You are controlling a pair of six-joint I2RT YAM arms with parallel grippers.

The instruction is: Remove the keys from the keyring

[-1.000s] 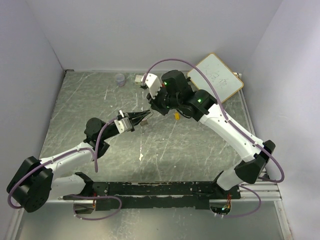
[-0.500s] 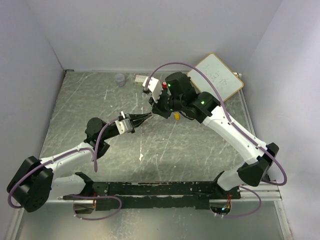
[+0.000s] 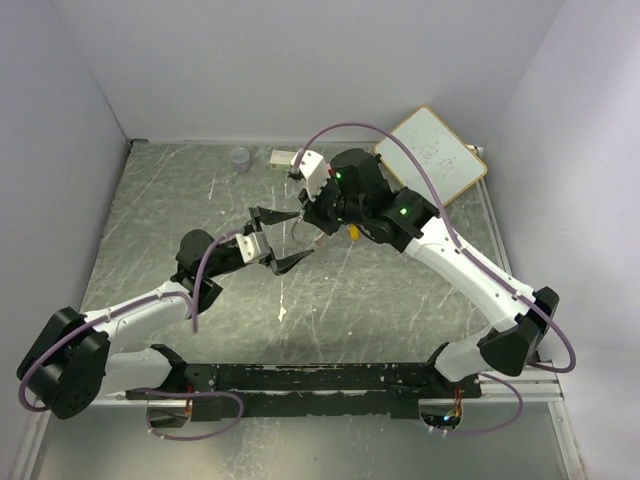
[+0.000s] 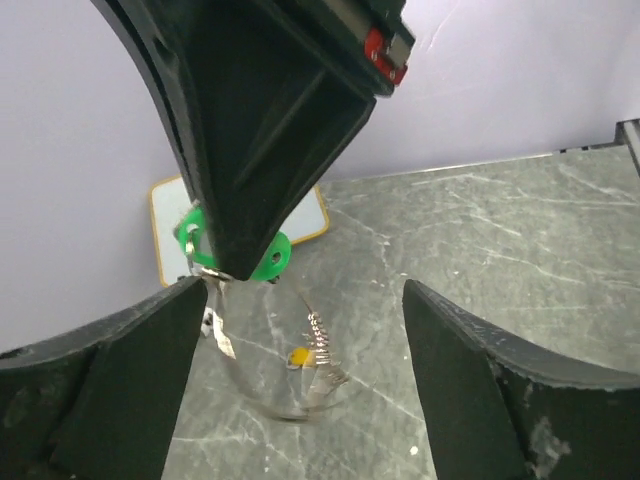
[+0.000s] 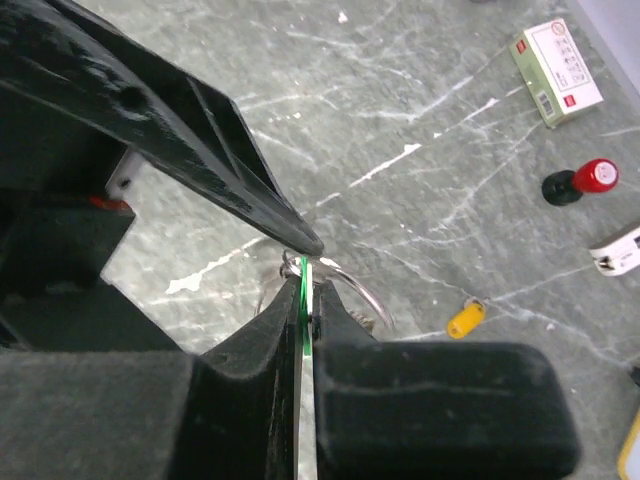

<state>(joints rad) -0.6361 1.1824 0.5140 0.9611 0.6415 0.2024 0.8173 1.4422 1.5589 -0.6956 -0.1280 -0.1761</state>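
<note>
My right gripper (image 5: 308,272) is shut on the flat green key (image 5: 304,292), held above the table. The thin silvery keyring (image 5: 366,286) hangs from that key. In the left wrist view the green key's head (image 4: 270,258) pokes out below the right gripper's fingers (image 4: 262,150), and the keyring (image 4: 262,405) loops down with a silvery toothed key (image 4: 321,338) on it. My left gripper (image 3: 283,238) stands wide open, its two fingers on either side of the hanging ring, touching nothing. A yellow key (image 5: 465,320) lies loose on the table.
A red-and-black knob (image 5: 580,180) and a white labelled box (image 5: 556,56) lie beyond the yellow key. A small cup (image 3: 240,158) stands at the back. A whiteboard (image 3: 432,155) leans in the back right corner. Walls close in on three sides.
My left gripper was shut by the ring and has now sprung wide open. The right gripper has stayed nearly in place, still holding the green key.
</note>
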